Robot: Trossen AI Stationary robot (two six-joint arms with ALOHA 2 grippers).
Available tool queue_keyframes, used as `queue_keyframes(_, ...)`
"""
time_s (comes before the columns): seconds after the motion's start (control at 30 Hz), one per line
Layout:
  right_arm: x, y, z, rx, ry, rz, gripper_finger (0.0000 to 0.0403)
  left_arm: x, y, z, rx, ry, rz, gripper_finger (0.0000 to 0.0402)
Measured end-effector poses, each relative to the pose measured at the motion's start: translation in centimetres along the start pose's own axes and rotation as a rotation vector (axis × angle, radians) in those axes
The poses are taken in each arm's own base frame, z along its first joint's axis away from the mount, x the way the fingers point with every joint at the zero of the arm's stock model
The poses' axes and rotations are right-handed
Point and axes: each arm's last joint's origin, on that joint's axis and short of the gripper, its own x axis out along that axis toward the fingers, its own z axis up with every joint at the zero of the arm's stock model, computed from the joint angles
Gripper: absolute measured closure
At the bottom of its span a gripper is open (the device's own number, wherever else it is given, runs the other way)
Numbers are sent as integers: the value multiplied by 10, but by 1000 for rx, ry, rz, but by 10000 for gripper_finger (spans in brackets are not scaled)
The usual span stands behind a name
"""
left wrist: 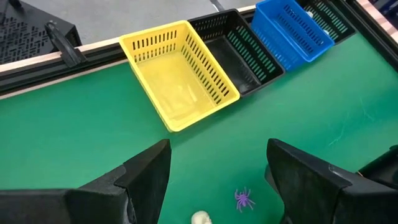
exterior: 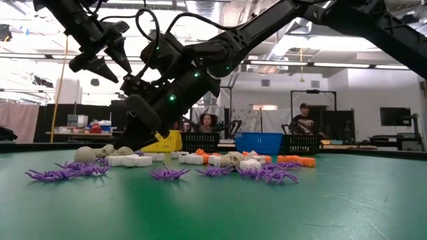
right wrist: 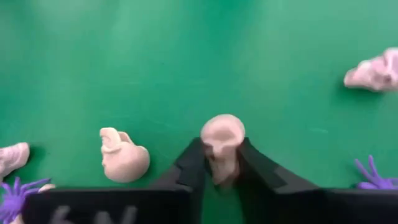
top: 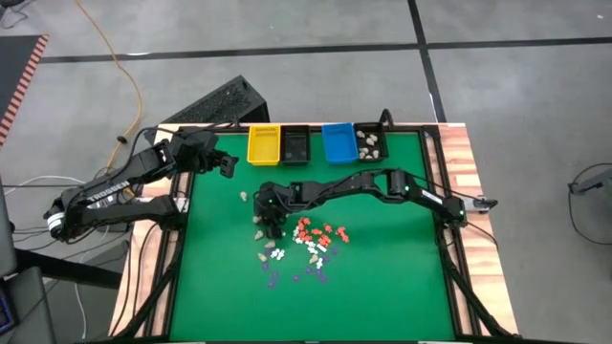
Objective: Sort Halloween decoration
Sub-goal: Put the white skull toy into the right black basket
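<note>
right tool [right wrist: 222,163] pinches beige skull [right wrist: 222,140], lengthwise between fingers.

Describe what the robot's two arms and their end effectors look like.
Both arms are dark, jointed links. The left arm carries white lettering along its side; the right arm shows small green lights. Each end effector, left end effector and right end effector, has two black wedge-shaped fingers.
</note>
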Motion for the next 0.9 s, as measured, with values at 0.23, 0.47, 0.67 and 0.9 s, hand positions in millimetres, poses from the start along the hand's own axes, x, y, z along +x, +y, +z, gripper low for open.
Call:
queue_keyframes(0.23, -6, -7, 2, 100, -3, 4, 329, 0, 0, 0, 0, 0, 0, 145)
queue_keyframes(0.47, -47, -34, 24, 134, -31, -34, 329, 0, 0, 0, 0, 0, 0, 145)
queue_keyframes(0.67, -117, -68, 44, 88, -15, -103, 329, 0, 0, 0, -8, 1, 0, 145)
queue_keyframes(0.9, -217, -119, 29, 129, 89, -216, 329, 0, 0, 0, -38, 1, 1, 145)
